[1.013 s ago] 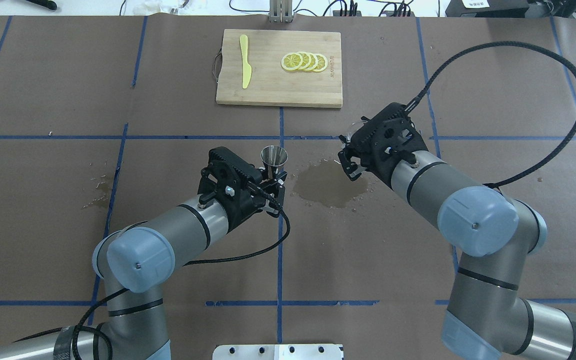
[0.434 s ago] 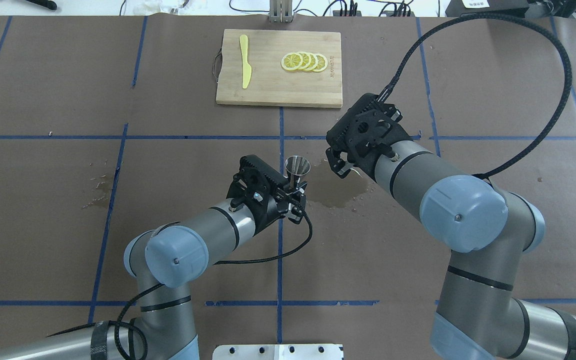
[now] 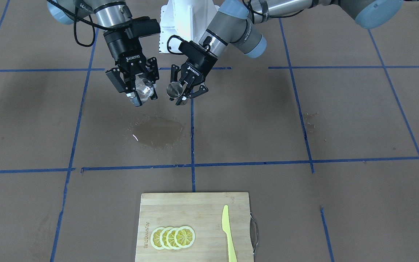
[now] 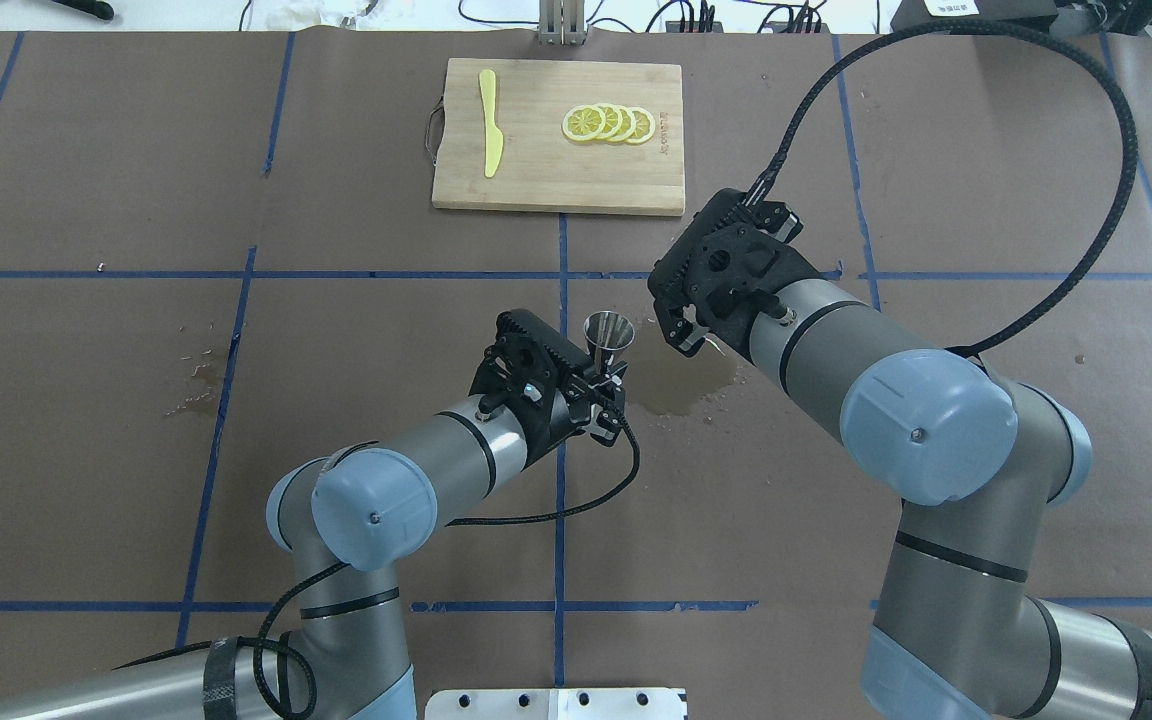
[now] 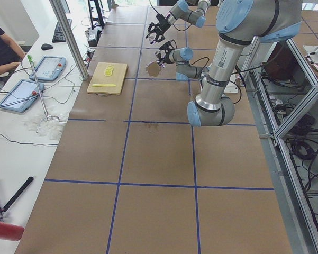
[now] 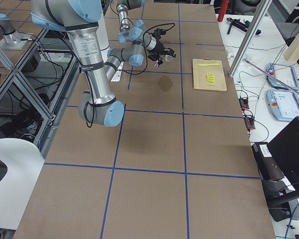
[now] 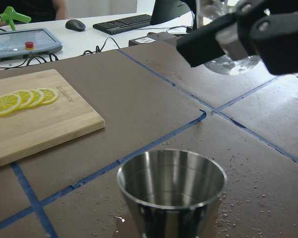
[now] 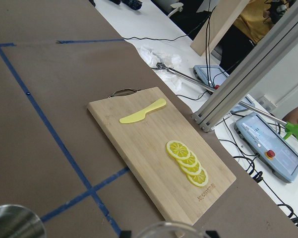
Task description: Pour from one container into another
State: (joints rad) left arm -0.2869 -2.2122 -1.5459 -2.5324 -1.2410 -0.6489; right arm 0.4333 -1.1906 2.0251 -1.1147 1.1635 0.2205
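A steel jigger cup (image 4: pixel 608 333) stands upright in my left gripper (image 4: pixel 606 378), which is shut on its lower part. In the front view the steel cup (image 3: pixel 175 90) hangs above the table beside a clear glass (image 3: pixel 144 87), and my right gripper (image 3: pixel 143 95) is shut on that glass. The two containers are close together but apart. From the left wrist, the cup (image 7: pixel 171 191) is open-mouthed and looks empty, with the glass (image 7: pixel 233 62) high at the upper right. From overhead the right gripper (image 4: pixel 681 325) hides most of the glass.
A wet patch (image 4: pixel 681 385) darkens the paper under and just right of the cups. At the far side lies a wooden cutting board (image 4: pixel 536 185) with lemon slices (image 4: pixel 608 123) and a yellow knife (image 4: pixel 489 120). Blue tape lines cross the brown table.
The left arm carried the steel cup to the right, past the centre line. The right arm swung left and slightly away with the glass, so the two containers came near each other.
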